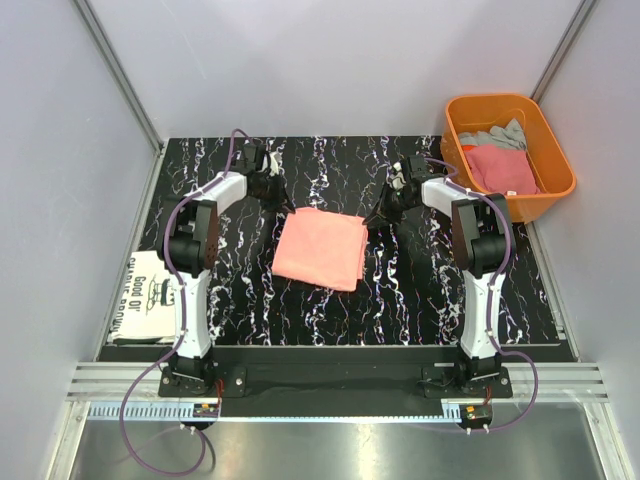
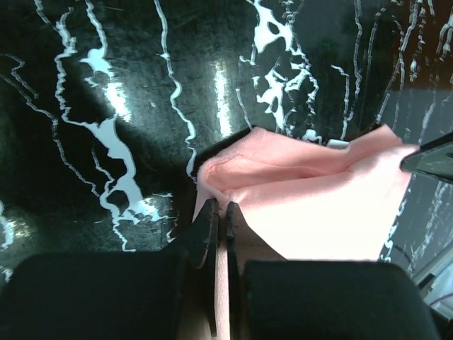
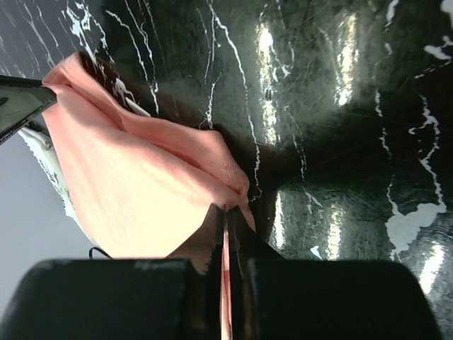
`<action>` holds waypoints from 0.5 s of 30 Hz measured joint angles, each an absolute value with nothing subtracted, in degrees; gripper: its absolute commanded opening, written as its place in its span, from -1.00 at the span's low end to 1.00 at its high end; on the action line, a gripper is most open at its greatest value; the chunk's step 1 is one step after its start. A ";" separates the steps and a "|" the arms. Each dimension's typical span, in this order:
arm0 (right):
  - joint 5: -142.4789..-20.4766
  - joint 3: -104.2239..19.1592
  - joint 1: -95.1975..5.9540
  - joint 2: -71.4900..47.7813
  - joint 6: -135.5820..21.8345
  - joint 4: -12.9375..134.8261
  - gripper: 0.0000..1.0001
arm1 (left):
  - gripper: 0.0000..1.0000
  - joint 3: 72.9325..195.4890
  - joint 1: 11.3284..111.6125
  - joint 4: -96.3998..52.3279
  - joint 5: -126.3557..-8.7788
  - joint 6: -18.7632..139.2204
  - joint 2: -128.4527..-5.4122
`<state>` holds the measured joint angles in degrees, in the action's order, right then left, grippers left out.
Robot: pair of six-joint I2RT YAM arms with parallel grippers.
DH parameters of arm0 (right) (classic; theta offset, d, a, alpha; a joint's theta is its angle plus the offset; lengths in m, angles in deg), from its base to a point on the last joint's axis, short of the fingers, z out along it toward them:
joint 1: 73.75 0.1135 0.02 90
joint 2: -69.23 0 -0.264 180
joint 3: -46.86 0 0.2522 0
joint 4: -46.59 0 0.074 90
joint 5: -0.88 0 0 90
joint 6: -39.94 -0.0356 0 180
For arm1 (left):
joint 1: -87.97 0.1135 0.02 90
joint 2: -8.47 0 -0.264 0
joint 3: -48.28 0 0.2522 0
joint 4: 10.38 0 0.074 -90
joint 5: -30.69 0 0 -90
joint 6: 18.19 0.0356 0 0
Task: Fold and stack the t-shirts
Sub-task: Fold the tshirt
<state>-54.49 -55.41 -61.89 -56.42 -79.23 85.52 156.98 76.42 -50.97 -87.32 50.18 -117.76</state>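
Observation:
A salmon-pink t-shirt (image 1: 320, 248), folded into a rough square, lies in the middle of the black marbled table (image 1: 250, 310). My left gripper (image 1: 282, 205) is shut on its far left corner; the left wrist view shows the cloth (image 2: 311, 205) pinched between the jaws (image 2: 218, 210). My right gripper (image 1: 375, 217) is shut on its far right corner, with the cloth (image 3: 134, 184) caught between the jaws (image 3: 226, 211). A white t-shirt with black lettering (image 1: 150, 298) lies folded at the table's left edge. A deeper pink tee (image 1: 500, 168) and a grey one (image 1: 497, 137) lie in the orange tub.
The rigid orange plastic tub (image 1: 553, 150) stands at the back right, on the table. Grey walls close in both sides and the back. Both arm bases are bolted at the near edge.

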 measured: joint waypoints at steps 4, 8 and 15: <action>-57.26 -55.41 -61.87 -56.42 -80.54 85.50 -1.00 | -1.00 156.96 76.53 -51.03 -84.10 49.13 -117.76; -58.29 -55.41 -61.83 -56.46 -81.37 85.47 -0.71 | -0.28 157.31 76.94 -51.58 -83.10 48.30 -117.91; -60.34 -59.15 -62.00 -56.96 -78.81 90.59 0.24 | 0.29 158.66 77.93 -53.59 -79.67 49.74 -116.49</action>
